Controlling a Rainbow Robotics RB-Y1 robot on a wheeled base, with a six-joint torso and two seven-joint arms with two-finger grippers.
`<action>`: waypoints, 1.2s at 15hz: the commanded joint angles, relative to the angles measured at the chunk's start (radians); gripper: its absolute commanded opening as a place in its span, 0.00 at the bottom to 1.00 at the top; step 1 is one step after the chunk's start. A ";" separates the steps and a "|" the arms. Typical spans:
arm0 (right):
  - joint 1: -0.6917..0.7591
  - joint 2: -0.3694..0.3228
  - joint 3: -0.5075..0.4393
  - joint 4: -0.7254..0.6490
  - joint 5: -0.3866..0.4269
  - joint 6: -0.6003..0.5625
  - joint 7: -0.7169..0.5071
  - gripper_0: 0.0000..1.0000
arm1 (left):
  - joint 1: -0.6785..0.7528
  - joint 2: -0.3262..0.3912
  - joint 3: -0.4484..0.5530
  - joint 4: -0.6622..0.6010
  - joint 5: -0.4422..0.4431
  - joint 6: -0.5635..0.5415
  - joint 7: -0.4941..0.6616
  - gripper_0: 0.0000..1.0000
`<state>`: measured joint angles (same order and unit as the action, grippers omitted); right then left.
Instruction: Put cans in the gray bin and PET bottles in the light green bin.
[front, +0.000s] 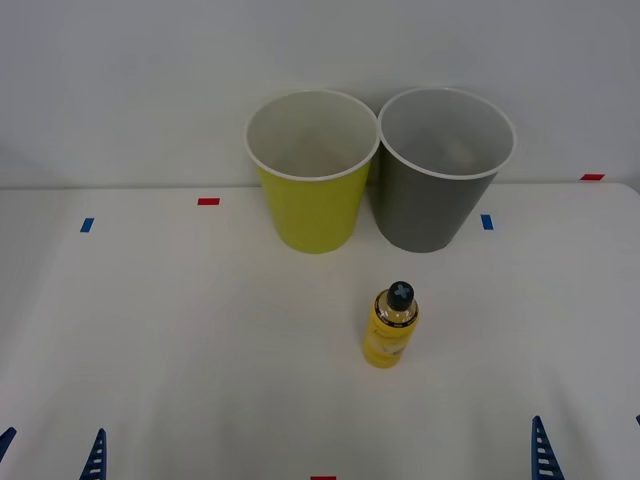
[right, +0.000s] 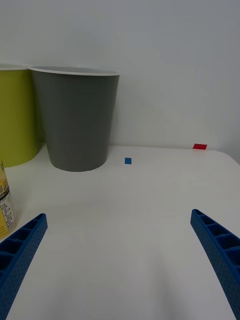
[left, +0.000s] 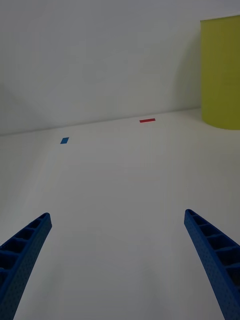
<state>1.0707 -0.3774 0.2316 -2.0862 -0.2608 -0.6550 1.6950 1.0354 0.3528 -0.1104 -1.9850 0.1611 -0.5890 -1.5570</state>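
At the far middle of the white surface (front: 150, 330) stand the green bin (front: 312, 170) and, touching its right side, the gray bin (front: 440, 170); the bottle (front: 391, 327) stands upright nearer. Left hand (left: 117, 265) and right hand (right: 117, 260) hover spread wide, empty, at the near edge

Place: a lab or test room, set up for robot trials.
Counter (front: 150, 330): plain white, marked with small red tape (front: 208, 201) and blue tape (front: 86, 225) pieces at set spots.
Wall (front: 120, 80): bare, pale grey, undecorated.
Props: green bin (front: 310, 200), gray bin (front: 430, 200), small bottle (front: 390, 330).
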 joint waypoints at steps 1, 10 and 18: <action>0.000 0.000 0.000 0.000 0.000 0.000 0.000 1.00 | 0.000 0.000 0.000 0.000 0.000 0.000 0.000 0.91; 0.000 0.000 0.000 0.000 0.000 0.000 0.000 1.00 | 0.000 0.000 0.000 0.000 0.000 0.000 0.000 0.91; -0.023 0.038 0.023 0.043 0.008 0.006 0.005 1.00 | 0.000 0.000 0.000 0.000 0.000 0.000 0.000 0.91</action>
<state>1.0479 -0.3408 0.2519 -2.0425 -0.2539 -0.6467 1.6977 1.0354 0.3528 -0.1105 -1.9848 0.1611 -0.5890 -1.5570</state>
